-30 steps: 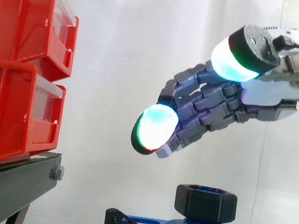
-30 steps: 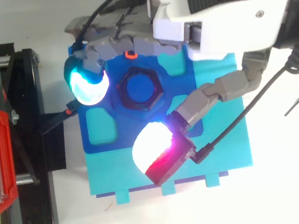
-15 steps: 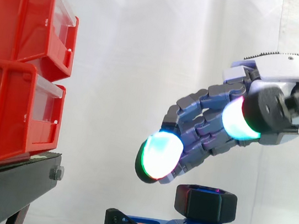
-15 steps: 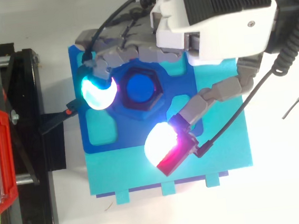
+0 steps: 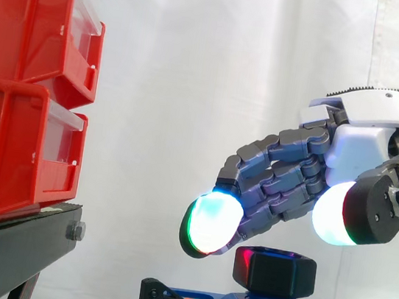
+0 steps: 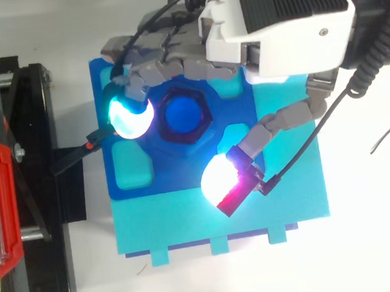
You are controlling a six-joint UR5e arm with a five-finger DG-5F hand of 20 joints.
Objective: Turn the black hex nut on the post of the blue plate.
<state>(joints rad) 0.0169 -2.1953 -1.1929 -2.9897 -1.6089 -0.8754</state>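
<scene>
Seat the pads on opposite flats of the black hex nut [image 5: 274, 271] before you twist. A grip on the corners will likely slip, and pads this thick need a square seat. The nut sits on the post [image 6: 183, 112] at the middle of the blue plate [image 6: 163, 173], directly under the hand [image 5: 356, 145]. Lower a touch further, close thumb and fingers evenly, then turn about the post's axis so nothing pries sideways. The hand hangs tilted down from the right, released and holding nothing, with its fingers gently bent and spread. One fingertip [image 6: 131, 117] is just beside the nut on the side toward the red bins [image 5: 29, 88], level with the nut's top. The thumb [image 6: 220, 178] stands off on the opposite side, near but apart.
</scene>
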